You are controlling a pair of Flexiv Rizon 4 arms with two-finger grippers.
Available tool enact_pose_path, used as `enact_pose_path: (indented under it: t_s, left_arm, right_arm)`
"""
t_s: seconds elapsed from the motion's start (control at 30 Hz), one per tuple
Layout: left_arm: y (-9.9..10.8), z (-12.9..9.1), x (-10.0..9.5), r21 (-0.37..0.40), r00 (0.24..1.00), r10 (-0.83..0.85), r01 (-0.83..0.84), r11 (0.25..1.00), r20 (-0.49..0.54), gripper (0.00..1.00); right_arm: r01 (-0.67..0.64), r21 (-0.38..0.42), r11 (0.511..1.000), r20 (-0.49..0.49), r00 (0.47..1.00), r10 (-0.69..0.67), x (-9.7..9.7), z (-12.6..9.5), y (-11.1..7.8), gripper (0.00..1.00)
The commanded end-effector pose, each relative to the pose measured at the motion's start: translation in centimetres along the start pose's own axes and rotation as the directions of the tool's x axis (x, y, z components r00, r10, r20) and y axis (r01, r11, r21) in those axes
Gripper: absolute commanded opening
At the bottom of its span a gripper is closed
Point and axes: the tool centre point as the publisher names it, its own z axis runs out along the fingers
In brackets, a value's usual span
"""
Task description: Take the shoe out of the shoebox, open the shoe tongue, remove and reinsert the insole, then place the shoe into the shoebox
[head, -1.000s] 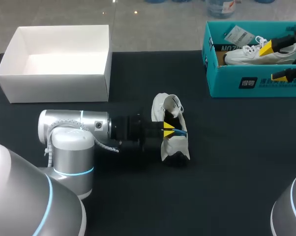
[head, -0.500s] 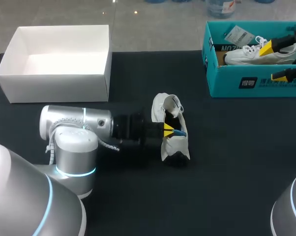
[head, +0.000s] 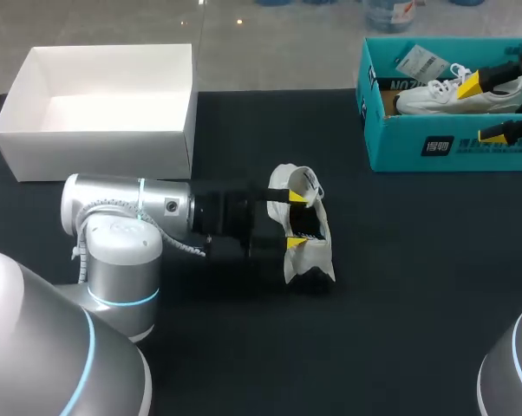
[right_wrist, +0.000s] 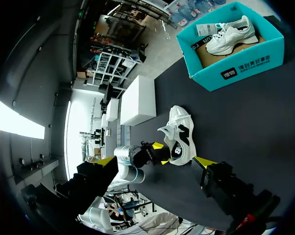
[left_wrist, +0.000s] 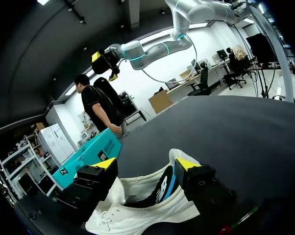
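The white shoe (head: 309, 257) is laid near the middle of the table (head: 400, 260), well apart from the teal shoebox (head: 434, 143), in which a second shoe (head: 434, 94) is seen. The left pincer (head: 296, 220) is spread wide about the shoe's opening. The right pincer (head: 484, 110) is held wide and empty, high above the table's right side.

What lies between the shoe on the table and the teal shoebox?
Nothing: only bare black table separates the shoe from the shoebox, as the head and right wrist views both show.
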Motion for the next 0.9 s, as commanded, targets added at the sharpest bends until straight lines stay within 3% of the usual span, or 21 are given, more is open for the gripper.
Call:
enact_pose_path:
  t_s: [0.03, 0.07, 0.1, 0.13, 0.17, 0.2, 0.23, 0.27, 0.5, 0.6, 0.7, 0.9]
  left_arm:
    - [-0.9, -0.6, -1.8, -0.027, 0.999, 0.034, -0.035, 0.999, -0.041, 1.0]
    - [-1.0, -0.6, -2.1, -0.032, 0.998, 0.045, -0.046, 0.998, -0.053, 1.0]
    - [-1.2, -0.7, -2.6, -0.045, 0.994, 0.076, -0.08, 0.996, -0.079, 0.9]
    - [-1.3, -0.7, -2.9, -0.056, 0.991, 0.095, -0.101, 0.993, -0.098, 0.67]
    - [-1.4, -0.7, -3.1, -0.06, 0.988, 0.105, -0.113, 0.992, -0.116, 0.52]
    - [-1.6, -0.8, -3.4, -0.06, 0.982, 0.13, -0.14, 0.988, -0.136, 0.45]
    - [-1.8, -0.8, -3.6, -0.066, 0.972, 0.153, -0.167, 0.984, -0.181, 0.18]
    - [-1.8, -0.9, -3.8, -0.063, 0.961, 0.166, -0.184, 0.981, -0.221, 0.0]
    - [-1.9, -1.8, -3.3, -0.071, 0.867, 0.18, -0.24, 0.968, -0.465, 0.0]
    - [-1.8, -1.9, -3.6, -0.071, 0.856, 0.16, -0.222, 0.972, -0.491, 0.0]
    - [-2.0, -1.8, -4.3, -0.08, 0.891, 0.101, -0.152, 0.985, -0.443, 0.0]
    - [-2.0, -1.8, -4.3, -0.08, 0.891, 0.101, -0.152, 0.985, -0.443, 0.0]
  right_arm:
    - [-0.002, -0.001, 1.0, 0.003, 1.0, 0.002, 0.0, 0.1, 0.0, 1.0]
    - [-0.002, -0.001, 1.0, 0.003, 1.0, 0.002, 0.0, 0.1, 0.0, 1.0]
    - [-0.002, -0.001, 1.0, 0.003, 1.0, 0.002, 0.0, 0.1, 0.0, 1.0]
    - [-0.002, -0.001, 1.0, 0.003, 1.0, 0.002, 0.0, 0.1, 0.0, 1.0]
    - [-0.002, -0.001, 1.0, 0.003, 1.0, 0.002, 0.0, 0.1, 0.0, 1.0]
    - [-0.002, -0.001, 1.0, 0.003, 1.0, 0.002, 0.0, 0.1, 0.0, 1.0]
    - [-0.002, -0.001, 1.0, 0.003, 1.0, 0.002, 0.0, 0.1, 0.0, 1.0]
    - [-0.002, -0.001, 1.0, 0.003, 1.0, 0.002, 0.0, 0.1, 0.0, 1.0]
    - [-0.002, -0.001, 1.0, 0.003, 1.0, 0.002, 0.0, 0.1, 0.0, 1.0]
    - [-0.002, -0.001, 1.0, 0.003, 1.0, 0.002, 0.0, 0.1, 0.0, 1.0]
    - [-0.002, -0.001, 1.0, 0.003, 1.0, 0.002, 0.0, 0.1, 0.0, 1.0]
    - [-0.002, -0.001, 1.0, 0.003, 1.0, 0.002, 0.0, 0.1, 0.0, 1.0]
